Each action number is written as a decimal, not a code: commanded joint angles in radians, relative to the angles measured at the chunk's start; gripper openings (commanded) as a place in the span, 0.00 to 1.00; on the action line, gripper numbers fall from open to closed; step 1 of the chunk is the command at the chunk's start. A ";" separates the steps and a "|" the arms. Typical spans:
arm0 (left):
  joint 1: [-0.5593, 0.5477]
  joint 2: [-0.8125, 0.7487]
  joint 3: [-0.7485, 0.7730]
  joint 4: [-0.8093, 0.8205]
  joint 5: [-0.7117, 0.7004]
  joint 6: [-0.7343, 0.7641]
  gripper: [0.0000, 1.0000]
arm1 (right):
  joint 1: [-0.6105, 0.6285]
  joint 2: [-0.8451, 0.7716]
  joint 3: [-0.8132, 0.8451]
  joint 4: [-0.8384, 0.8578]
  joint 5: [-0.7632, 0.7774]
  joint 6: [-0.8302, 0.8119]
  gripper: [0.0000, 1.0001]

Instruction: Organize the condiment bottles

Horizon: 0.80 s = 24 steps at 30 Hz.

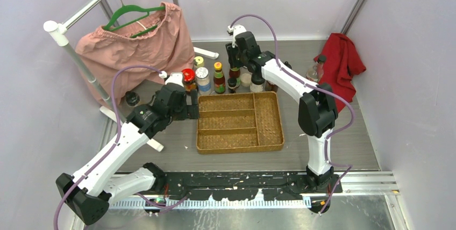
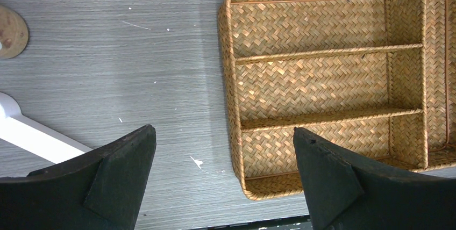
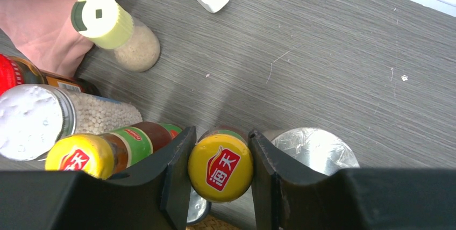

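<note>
A row of condiment bottles (image 1: pixel 218 77) stands just behind the tan woven tray (image 1: pixel 280 117). My right gripper (image 3: pixel 221 133) reaches down over the row and is shut on the yellow cap of a dark sauce bottle (image 3: pixel 220 168), one finger on each side. A second yellow-capped bottle (image 3: pixel 80 156), a white-lidded shaker (image 3: pixel 29 122), a silver lid (image 3: pixel 317 146) and a pale green-lidded shaker (image 3: pixel 102 18) stand around it. My left gripper (image 2: pixel 223 133) is open and empty just left of the tray, by the back half of its left edge; it also shows in the top view (image 1: pixel 191 105).
A pink garment (image 1: pixel 134 47) hangs on a white rack at the back left, its foot (image 2: pixel 37 138) on the table. A red cloth (image 1: pixel 341 60) and another bottle (image 1: pixel 317 69) are at the back right. A small dark round object (image 1: pixel 132 99) lies left.
</note>
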 commanded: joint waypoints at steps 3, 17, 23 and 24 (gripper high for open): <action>-0.002 -0.026 0.004 0.007 -0.005 0.016 1.00 | 0.001 -0.040 0.185 0.048 -0.002 -0.002 0.15; -0.003 -0.038 -0.005 0.006 -0.003 0.017 1.00 | 0.013 -0.088 0.336 -0.083 0.032 -0.055 0.12; -0.003 -0.027 -0.021 0.030 0.015 0.011 1.00 | 0.023 -0.191 0.314 -0.125 0.064 -0.081 0.11; -0.002 -0.024 -0.022 0.033 0.018 0.011 1.00 | 0.022 -0.211 0.307 -0.128 0.069 -0.094 0.10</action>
